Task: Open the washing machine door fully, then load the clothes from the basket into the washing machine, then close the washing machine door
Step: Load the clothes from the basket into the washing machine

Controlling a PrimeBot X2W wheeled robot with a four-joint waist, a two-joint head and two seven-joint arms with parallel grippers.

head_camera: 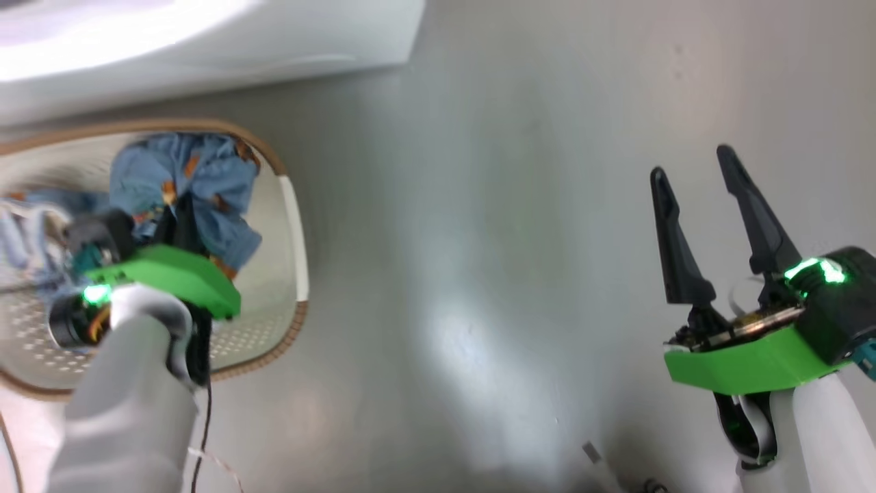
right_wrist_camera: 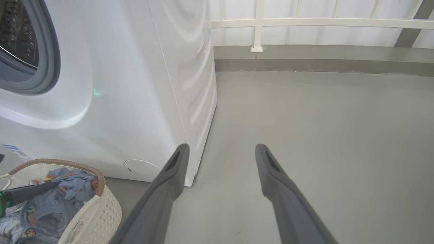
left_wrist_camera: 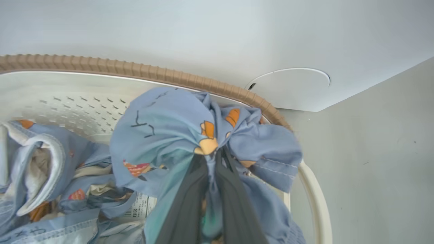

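The cream basket [head_camera: 295,226] with a brown rim [left_wrist_camera: 152,73] stands on the floor in front of the white washing machine [right_wrist_camera: 135,84]. Light blue printed clothes [head_camera: 188,181] lie inside it. My left gripper [left_wrist_camera: 217,152] is shut on a bunched piece of the clothes [left_wrist_camera: 176,128], held just above the basket near its right rim. More clothes [left_wrist_camera: 40,162] rest lower in the basket. My right gripper [head_camera: 694,185] hangs open over bare floor to the right, holding nothing. The drum opening with its grey gasket [right_wrist_camera: 45,57] shows at the upper left of the right wrist view. The door is out of view.
Grey floor [head_camera: 479,239] stretches between basket and right arm. A round white cover [left_wrist_camera: 291,86] sits low on the machine's front. A white railing [right_wrist_camera: 305,23] runs along the far edge of the floor.
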